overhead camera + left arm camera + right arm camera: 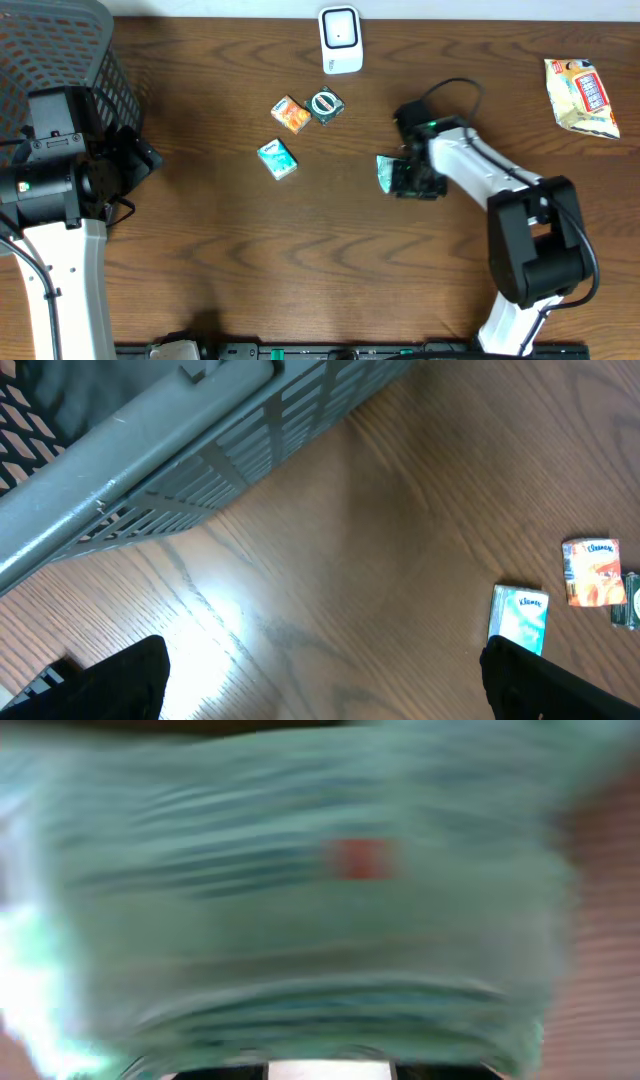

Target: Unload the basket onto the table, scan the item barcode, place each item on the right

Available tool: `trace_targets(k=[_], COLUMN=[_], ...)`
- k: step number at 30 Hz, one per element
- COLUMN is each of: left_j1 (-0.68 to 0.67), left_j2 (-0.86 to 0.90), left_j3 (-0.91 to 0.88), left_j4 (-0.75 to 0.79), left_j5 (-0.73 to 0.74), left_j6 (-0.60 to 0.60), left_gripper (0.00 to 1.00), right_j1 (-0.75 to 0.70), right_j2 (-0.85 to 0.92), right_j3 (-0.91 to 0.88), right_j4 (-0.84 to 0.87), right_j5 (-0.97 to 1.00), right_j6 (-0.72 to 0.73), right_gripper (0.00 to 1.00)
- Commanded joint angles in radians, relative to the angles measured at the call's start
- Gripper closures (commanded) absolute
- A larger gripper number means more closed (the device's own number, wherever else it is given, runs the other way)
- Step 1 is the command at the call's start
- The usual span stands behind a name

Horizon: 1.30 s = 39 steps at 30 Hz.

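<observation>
Green, crinkly-looking film is what the right end effector (398, 176) has between its fingers: a small green packet (385, 172), clamped by its right-hand side. It sits a little right of the middle of the table (300, 270) and nearer than the white scanner (340, 40), which stands at the far edge. Whether the packet is lifted clear of the wood or resting on it I cannot tell from above, and the wrist camera gives only a green blur with a red spot. I'd judge it light and soft, a thing that bends and slips rather than breaks (a pouch like that can fold over and hide its own barcode). A hold along one edge, leaving the printed faces free, seems right, without too hard a squeeze. The left end effector (325, 690) hangs far off to the left beside the grey basket (60, 40), fingers wide apart and empty. An orange pack (291, 114) and a teal pack (277, 159) lie loose, left of the packet.
</observation>
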Motion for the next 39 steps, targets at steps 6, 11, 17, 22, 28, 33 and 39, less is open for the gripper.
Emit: trace_targets(k=[6,11,17,22,28,33,39], left_j1=[0.003,0.003,0.003,0.003,0.003,0.003,0.003], left_j2=[0.0,0.0,0.0,0.0,0.0,0.0,0.0], left_j3=[0.002,0.002,0.002,0.002,0.002,0.002,0.002], left_j4=[-0.002,-0.002,-0.002,-0.002,-0.002,-0.002,-0.002], left_j5=[-0.003,-0.003,-0.003,-0.003,-0.003,-0.003,-0.003], left_j6=[-0.009,-0.009,-0.009,-0.009,-0.009,-0.009,-0.009], left_gripper=[0.02,0.02,0.02,0.02,0.02,0.02,0.02], right_j1=[-0.087,-0.095,-0.095,-0.093,-0.065,-0.036,0.004], right_j2=[-0.016,-0.016,-0.016,-0.015,-0.013,-0.013,-0.013], right_j3=[0.124,0.212,0.253,0.243,0.2,0.151,0.094], right_j4=[-0.043,-0.105,-0.119,-0.103,0.023,0.175,0.286], right_j5=[-0.215,-0.282,-0.29,-0.163,-0.106,-0.106,-0.095], right_j6=[-0.105,-0.127,-0.126,-0.027,0.027,0.009,-0.039], right_gripper=[0.62,0.57,0.52,0.48,0.51,0.52,0.55])
